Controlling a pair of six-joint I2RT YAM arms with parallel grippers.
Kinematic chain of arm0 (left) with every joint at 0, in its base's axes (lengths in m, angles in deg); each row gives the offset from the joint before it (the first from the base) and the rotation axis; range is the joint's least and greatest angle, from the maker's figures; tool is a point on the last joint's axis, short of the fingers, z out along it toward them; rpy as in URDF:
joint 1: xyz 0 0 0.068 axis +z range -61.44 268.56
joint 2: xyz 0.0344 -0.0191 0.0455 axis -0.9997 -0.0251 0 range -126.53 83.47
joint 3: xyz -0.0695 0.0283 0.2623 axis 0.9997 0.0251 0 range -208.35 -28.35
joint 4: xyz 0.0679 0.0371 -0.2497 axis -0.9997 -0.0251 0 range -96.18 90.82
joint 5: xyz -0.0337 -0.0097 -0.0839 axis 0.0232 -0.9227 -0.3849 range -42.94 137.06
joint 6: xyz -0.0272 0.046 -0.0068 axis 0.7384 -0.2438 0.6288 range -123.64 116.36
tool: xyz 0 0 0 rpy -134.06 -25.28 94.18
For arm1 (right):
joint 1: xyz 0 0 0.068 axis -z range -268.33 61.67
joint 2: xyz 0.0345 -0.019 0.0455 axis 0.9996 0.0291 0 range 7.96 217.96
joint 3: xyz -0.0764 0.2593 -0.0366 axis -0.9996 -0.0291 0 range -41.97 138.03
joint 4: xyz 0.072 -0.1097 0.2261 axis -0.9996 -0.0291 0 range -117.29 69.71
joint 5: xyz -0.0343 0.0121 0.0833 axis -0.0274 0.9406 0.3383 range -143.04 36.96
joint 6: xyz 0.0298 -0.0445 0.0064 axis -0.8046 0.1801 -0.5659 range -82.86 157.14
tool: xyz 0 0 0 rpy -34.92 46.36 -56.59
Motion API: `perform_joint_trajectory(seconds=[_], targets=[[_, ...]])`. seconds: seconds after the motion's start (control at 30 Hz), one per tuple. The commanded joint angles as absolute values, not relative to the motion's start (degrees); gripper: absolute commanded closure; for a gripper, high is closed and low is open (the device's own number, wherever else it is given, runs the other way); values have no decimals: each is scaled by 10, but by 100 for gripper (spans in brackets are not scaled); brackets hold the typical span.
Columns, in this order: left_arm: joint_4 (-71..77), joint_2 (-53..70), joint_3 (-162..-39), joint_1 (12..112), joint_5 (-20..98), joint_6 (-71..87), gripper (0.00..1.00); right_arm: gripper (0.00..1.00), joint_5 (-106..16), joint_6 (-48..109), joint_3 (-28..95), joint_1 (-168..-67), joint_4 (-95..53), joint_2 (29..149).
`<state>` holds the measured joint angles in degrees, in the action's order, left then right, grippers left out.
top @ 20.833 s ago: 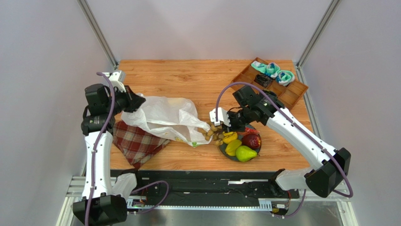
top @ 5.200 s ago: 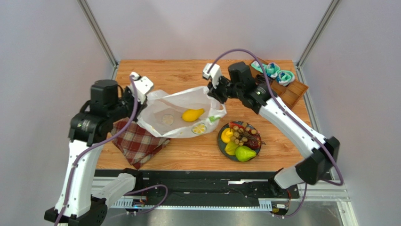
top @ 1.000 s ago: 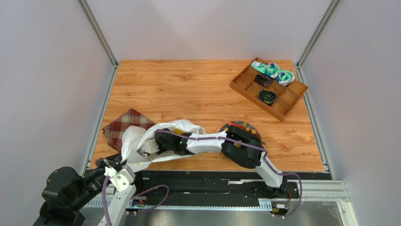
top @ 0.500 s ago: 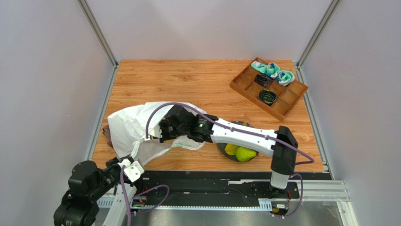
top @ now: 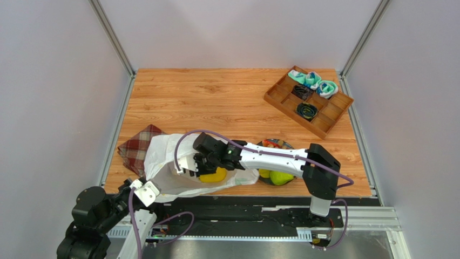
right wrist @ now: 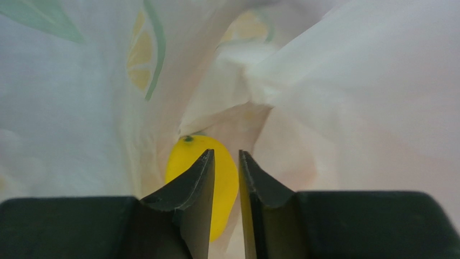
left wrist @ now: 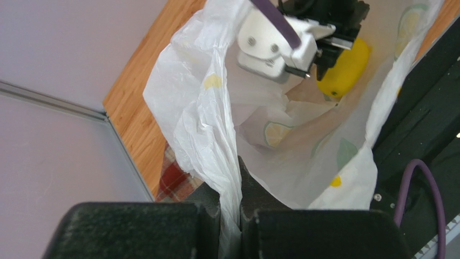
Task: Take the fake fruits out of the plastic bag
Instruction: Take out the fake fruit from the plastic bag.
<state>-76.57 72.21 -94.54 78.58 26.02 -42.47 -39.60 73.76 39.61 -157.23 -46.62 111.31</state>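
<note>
One yellow mango (top: 213, 176) in plastic bag (top: 159, 155), one green pear (top: 282, 177) outside. We see left gripper (left wrist: 231, 181) clamped on bag film, right gripper (right wrist: 227, 157) jaws narrowly apart at mango.

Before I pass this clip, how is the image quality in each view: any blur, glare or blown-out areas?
Top view: sharp, evenly lit, no glare. Left wrist view: the bag is bright, nearly washed out; the left fingers up close are dark and soft. Right wrist view: bag folds pale and blurry, right fingers near-black, the yellow fruit the one clear colour.
</note>
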Motion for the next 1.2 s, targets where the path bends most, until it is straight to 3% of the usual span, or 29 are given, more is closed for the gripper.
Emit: perform_joint_trajectory(seconds=[0.0,0.2,0.4,0.47,0.5,0.63,0.73,0.77,0.83,1.03,1.17], targets=[[-769,714,-971,789,242,-392,100,65,-428,735,346,-1569,-444,1118],[-786,720,-964,790,239,-399,100,33,-444,734,304,-1560,-453,1107],[-793,720,-956,792,235,-403,100,23,-476,744,292,-1550,-451,1140],[-793,718,-952,794,230,-405,100,11,-467,750,305,-1548,-456,1158],[-792,718,-950,795,225,-405,100,11,-463,761,310,-1544,-458,1166],[-790,713,-947,806,221,-404,100,30,-451,777,326,-1543,-463,1180],[-788,713,-943,813,212,-399,100,51,-424,771,325,-1536,-463,1142],[-787,713,-940,814,210,-396,100,62,-416,771,322,-1535,-466,1128],[-779,713,-937,816,203,-391,100,69,-388,770,319,-1531,-475,1076],[-743,707,-920,817,191,-387,100,72,-245,762,326,-1506,-520,920],[-700,692,-903,817,185,-376,100,72,-226,755,338,-1501,-531,871]])
